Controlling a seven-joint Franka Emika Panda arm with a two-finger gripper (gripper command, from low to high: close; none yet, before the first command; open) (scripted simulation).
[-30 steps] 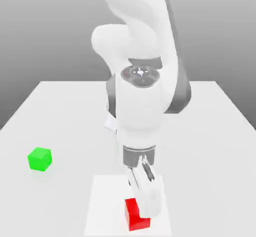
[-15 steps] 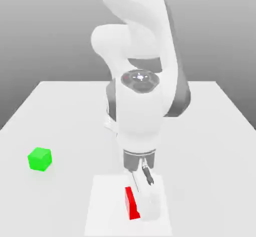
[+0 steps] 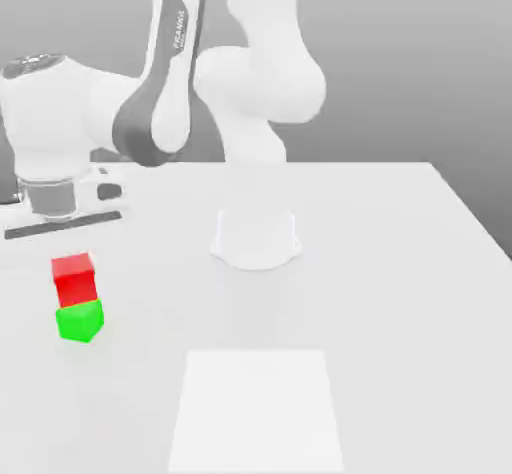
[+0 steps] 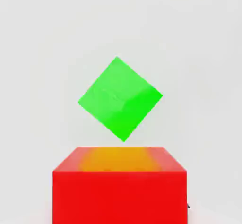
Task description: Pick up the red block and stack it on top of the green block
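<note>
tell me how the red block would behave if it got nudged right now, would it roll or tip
The red block is a flat-faced cube, so it likely won't roll. It looks rigid, with crisp edges. In the exterior view it sits over the green block, which looks turned at a different angle in the hand view, but the gripper is holding it, so a sideways nudge probably wouldn't slide or tip it.

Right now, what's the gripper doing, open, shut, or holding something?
Gripper: holding the red block. The red block sits above the green block.

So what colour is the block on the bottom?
Bright green. The green block sits under the red block, clearest in the exterior view.
</note>
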